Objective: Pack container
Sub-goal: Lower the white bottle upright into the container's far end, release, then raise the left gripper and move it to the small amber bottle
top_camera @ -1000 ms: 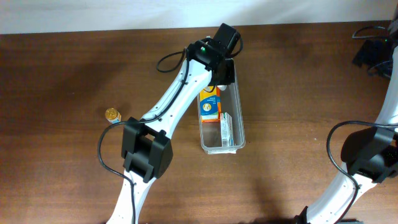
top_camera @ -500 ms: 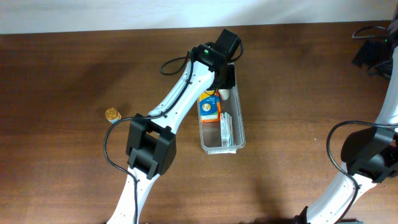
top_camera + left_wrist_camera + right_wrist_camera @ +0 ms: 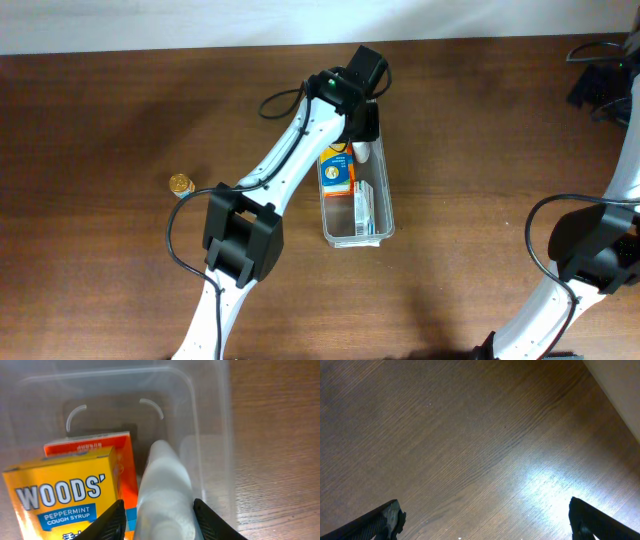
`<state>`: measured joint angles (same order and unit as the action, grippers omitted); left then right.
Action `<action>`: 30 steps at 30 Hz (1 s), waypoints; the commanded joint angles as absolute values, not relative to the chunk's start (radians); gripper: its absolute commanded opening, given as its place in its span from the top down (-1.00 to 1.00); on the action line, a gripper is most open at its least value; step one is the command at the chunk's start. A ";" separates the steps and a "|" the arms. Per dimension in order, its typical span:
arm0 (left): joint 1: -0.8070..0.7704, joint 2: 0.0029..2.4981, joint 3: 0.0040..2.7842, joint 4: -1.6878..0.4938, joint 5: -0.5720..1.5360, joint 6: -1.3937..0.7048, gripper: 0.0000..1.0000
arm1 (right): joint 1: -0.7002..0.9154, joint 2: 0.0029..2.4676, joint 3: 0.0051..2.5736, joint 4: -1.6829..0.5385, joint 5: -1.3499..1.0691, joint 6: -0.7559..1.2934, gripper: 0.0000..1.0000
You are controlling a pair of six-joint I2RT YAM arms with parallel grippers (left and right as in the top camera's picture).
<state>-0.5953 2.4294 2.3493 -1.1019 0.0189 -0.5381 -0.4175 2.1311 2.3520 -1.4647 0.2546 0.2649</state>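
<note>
While the left gripper (image 3: 159, 510) is hanging over the far end of the container (image 3: 388, 205), its jaws are flanking a white tube (image 3: 165, 480) that is pointing down inside. One finger (image 3: 210, 522) is lying against the tube and a sliver of box is showing beside the other, so whether the jaws are truly pinching the tube cannot be told.

The container is sitting near the middle of the table (image 3: 120, 100), its long sides running near to far. Inside it, a Woods box (image 3: 65, 495) – yellow and orange, labelled peppermint cough syrup – is lying just left of the tube. A white box (image 3: 365, 212) is standing on edge toward the near end, close to the right wall. A small gold object (image 3: 180, 184) is resting on the table well to the left, apart from everything else.

Far to the right, the right gripper (image 3: 485, 514) is hovering over bare wood, its jaws spread wide with nothing between them.
</note>
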 commanded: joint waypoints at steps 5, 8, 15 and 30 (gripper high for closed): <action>-0.591 2.424 2.450 -1.104 0.030 -0.444 0.13 | -0.426 2.134 2.359 -1.465 0.274 0.269 -0.97; -0.591 2.424 2.480 -1.113 0.030 -0.422 0.11 | -0.426 2.134 2.359 -1.465 0.274 0.269 -0.97; -0.573 2.423 2.590 -1.190 0.030 -0.413 0.02 | -0.426 2.134 2.359 -1.465 0.274 0.269 -0.97; -0.344 2.420 3.007 -1.688 -0.014 -0.321 -0.72 | -0.426 2.134 2.359 -1.465 0.274 0.269 -0.97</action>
<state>-0.4107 2.4294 2.9467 -1.6245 -0.0204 -0.3943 -0.4175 2.1311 2.3520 -1.4639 0.2546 0.2657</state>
